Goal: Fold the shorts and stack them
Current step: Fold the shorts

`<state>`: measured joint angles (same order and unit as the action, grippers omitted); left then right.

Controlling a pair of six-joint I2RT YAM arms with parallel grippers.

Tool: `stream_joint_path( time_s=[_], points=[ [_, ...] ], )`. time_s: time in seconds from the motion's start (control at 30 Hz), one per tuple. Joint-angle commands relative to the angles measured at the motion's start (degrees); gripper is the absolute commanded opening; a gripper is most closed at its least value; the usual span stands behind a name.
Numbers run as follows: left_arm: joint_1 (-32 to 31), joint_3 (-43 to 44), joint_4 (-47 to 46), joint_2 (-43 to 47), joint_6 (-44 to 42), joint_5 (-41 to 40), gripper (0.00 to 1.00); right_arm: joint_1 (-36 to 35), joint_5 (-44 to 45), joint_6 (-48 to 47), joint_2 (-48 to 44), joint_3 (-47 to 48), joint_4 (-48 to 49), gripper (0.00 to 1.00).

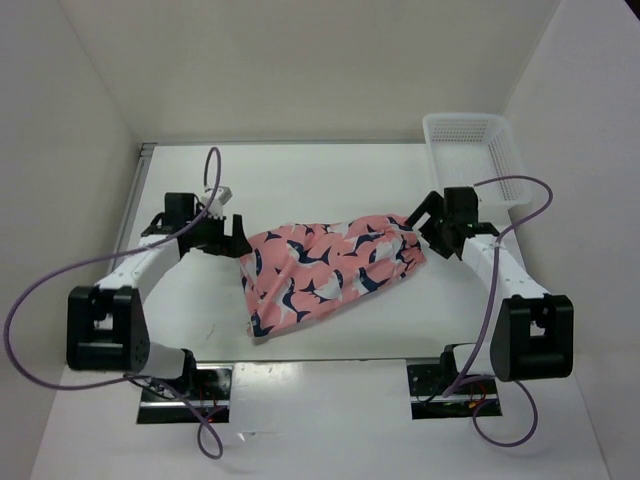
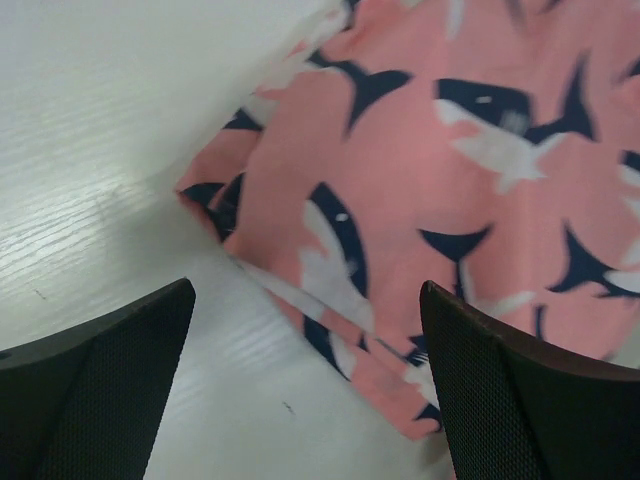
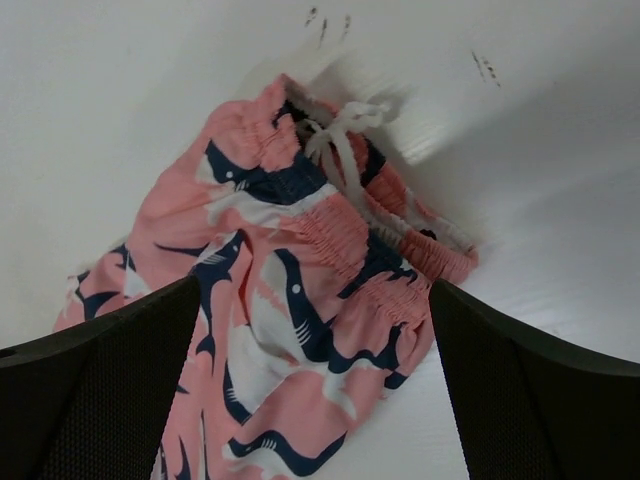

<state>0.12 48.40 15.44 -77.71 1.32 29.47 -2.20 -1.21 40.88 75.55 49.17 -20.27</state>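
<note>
White tabletop, white walls, and the salmon-pink shark-print fabric shorts point(image 1: 325, 275) lie bunched mid-table, slanting from the near edge toward the far-right corner, where a white mesh plastic basket point(image 1: 475, 160) sits. Left gripper point(image 2: 305, 290) hovers over the hem corner, fingers spread wide, nothing held. Right gripper point(image 3: 315, 285) hangs over the elastic waistband point(image 3: 350, 235) and its white drawstring point(image 3: 340, 135), equally agape. Looks like the fold is in hand: next, the 2 ends need pinching low and bringing together. No brand, label or writing readable.
</note>
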Motion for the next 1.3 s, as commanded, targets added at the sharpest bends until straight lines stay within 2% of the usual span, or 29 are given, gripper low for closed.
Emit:
stream_joint_path(
  time_s=[0.0,0.13,0.37,0.47,0.5,0.53,0.6,0.63,0.7,0.73,0.8,0.83,0.9,0.93,1.03,1.07,1.27],
  points=[
    [0.0,3.2,-5.0,-5.3,-1.3,-7.8,1.0,0.1,5.7,5.0,0.2,-1.7,2.9,1.0],
    [0.0,4.7,-6.8,-13.8,-1.3,-8.4,1.0,0.1,6.2,6.8,2.1,-4.6,4.8,1.0],
    [-0.6,3.5,-12.0,-21.2,-1.3,-6.8,1.0,0.1,6.2,7.4,4.0,-9.6,9.7,1.0],
    [-1.1,3.5,-12.7,-22.4,-1.3,-7.3,0.92,0.6,6.7,7.4,4.6,-10.1,10.9,0.97],
    [-1.1,2.9,-13.5,-23.0,-1.3,-7.3,0.85,0.6,6.8,7.4,5.2,-10.1,12.3,0.95],
    [-1.1,2.9,-13.5,-23.0,-1.3,-7.3,0.8,0.6,6.8,7.4,5.2,-10.7,12.9,0.88],
    [-1.1,2.9,-14.0,-23.0,-1.3,-7.3,0.66,0.6,6.8,7.9,5.7,-10.7,12.9,0.81],
    [-1.1,2.9,-14.0,-23.0,-1.3,-7.3,0.48,0.6,6.8,7.9,5.8,-10.7,13.5,0.76],
    [-1.1,2.9,-14.7,-23.0,-1.3,-6.8,0.33,0.6,6.8,7.9,5.8,-11.2,13.5,0.71],
    [-1.1,2.9,-14.7,-23.0,-1.3,-6.8,0.15,0.6,6.0,7.9,5.8,-11.8,14.1,0.64],
    [-1.1,3.4,-14.7,-23.0,-1.3,-6.8,0.03,-0.1,6.0,7.9,5.8,-11.8,14.1,0.57],
    [-1.1,3.5,-14.7,-22.5,-1.3,-6.8,0.0,-0.1,6.7,8.4,5.8,-11.8,14.1,0.55],
    [-1.1,3.5,-14.1,-21.3,-1.3,-6.8,0.0,-0.9,7.5,8.4,6.3,-11.8,14.1,0.41],
    [-1.1,4.1,-14.1,-21.3,-1.3,-6.8,0.0,-1.6,8.6,8.4,7.1,-11.3,13.6,0.31],
    [-1.1,4.6,-12.6,-18.1,-1.3,-7.4,0.0,-3.2,10.3,8.4,7.9,-10.8,12.5,0.15],
    [-1.1,4.6,-11.8,-16.3,-1.3,-7.9,0.0,-3.2,10.9,9.0,7.9,-10.8,12.5,0.01],
    [-0.5,7.8,-9.8,-10.5,-1.3,-9.2,0.0,-3.2,10.0,9.6,6.5,-10.8,14.4,0.01]
  ],
)
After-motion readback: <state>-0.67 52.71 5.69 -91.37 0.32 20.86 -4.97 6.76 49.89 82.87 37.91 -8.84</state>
